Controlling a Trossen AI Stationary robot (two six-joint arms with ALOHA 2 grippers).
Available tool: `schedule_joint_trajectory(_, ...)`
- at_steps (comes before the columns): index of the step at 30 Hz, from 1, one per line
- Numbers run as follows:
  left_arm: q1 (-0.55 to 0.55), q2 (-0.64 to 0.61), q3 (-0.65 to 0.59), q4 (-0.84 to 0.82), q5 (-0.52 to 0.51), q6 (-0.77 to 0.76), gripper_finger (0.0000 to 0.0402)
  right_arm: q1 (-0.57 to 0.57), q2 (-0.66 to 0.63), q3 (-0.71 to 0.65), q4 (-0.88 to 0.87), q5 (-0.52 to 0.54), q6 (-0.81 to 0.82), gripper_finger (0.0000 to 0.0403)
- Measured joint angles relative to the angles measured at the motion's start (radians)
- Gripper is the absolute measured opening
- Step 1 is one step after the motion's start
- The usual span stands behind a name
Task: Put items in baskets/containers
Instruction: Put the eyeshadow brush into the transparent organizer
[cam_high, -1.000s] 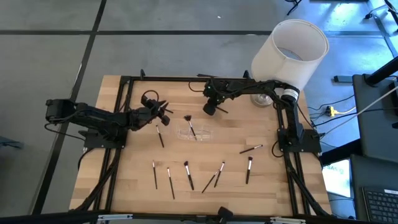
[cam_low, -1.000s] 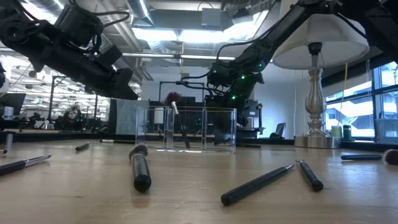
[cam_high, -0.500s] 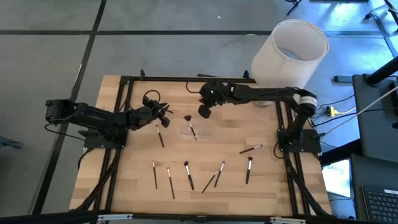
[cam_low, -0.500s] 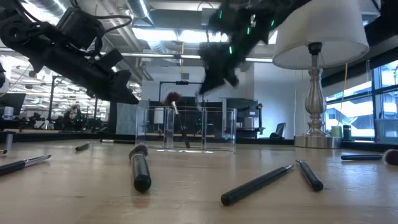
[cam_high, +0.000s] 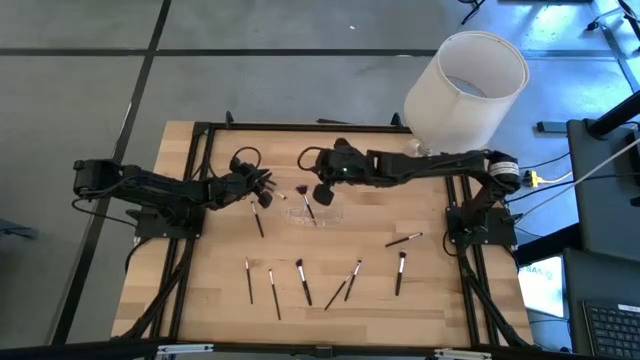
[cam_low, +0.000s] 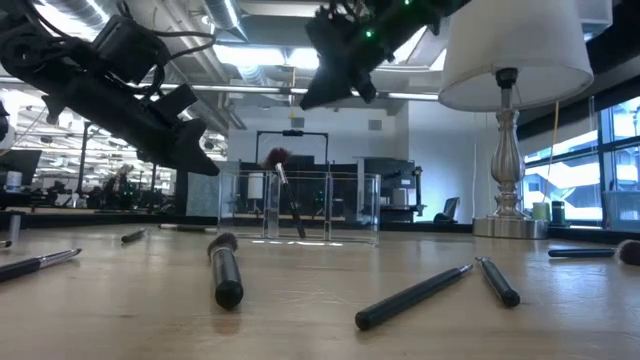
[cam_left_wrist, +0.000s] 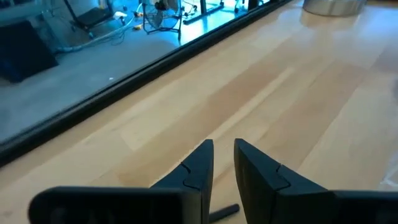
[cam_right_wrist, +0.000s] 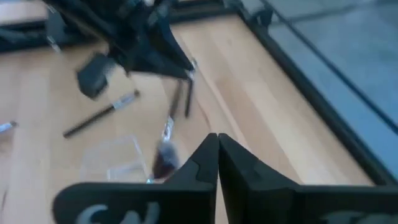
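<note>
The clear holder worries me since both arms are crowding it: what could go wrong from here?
1. The right end effector hangs shut at the holder; a low pass could shove or tip it, spilling the brush inside.
2. The left end effector is close by on the other side, so the two arms might collide.

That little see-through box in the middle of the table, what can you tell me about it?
The clear holder looks like thin transparent plastic, split into side-by-side compartments with open tops. It stands upright on the wooden table, near the middle. One brush leans inside it, reddish bristles up. The other brushes lie on the wood around it. Neither hand touches it.
</note>
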Motion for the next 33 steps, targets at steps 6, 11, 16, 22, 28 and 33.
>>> schedule_joint_trajectory(6,0.034,0.000,0.029,-0.062,0.202,0.081,0.0063,0.029,-0.023,0.000,-0.101,0.000,0.022,0.0036)
schedule_joint_trajectory(11,0.067,0.018,0.186,-0.413,0.445,0.032,0.0059,0.093,-0.067,0.000,-0.143,-0.002,0.004,0.0053)
schedule_joint_trajectory(16,0.061,0.038,0.304,-0.653,0.474,0.149,0.0073,0.134,-0.080,0.000,-0.191,-0.030,0.027,0.0077)
schedule_joint_trajectory(22,0.008,0.039,0.337,-0.683,0.538,0.285,0.0110,0.170,-0.083,-0.041,-0.197,-0.028,0.058,0.0108)
schedule_joint_trajectory(28,-0.070,0.077,0.334,-0.738,0.546,0.270,0.0151,0.183,-0.110,-0.148,-0.119,0.036,0.089,0.0126)
schedule_joint_trajectory(33,-0.106,0.143,0.333,-0.791,0.546,0.268,0.0165,0.183,-0.171,-0.256,0.010,0.027,0.108,0.0127)
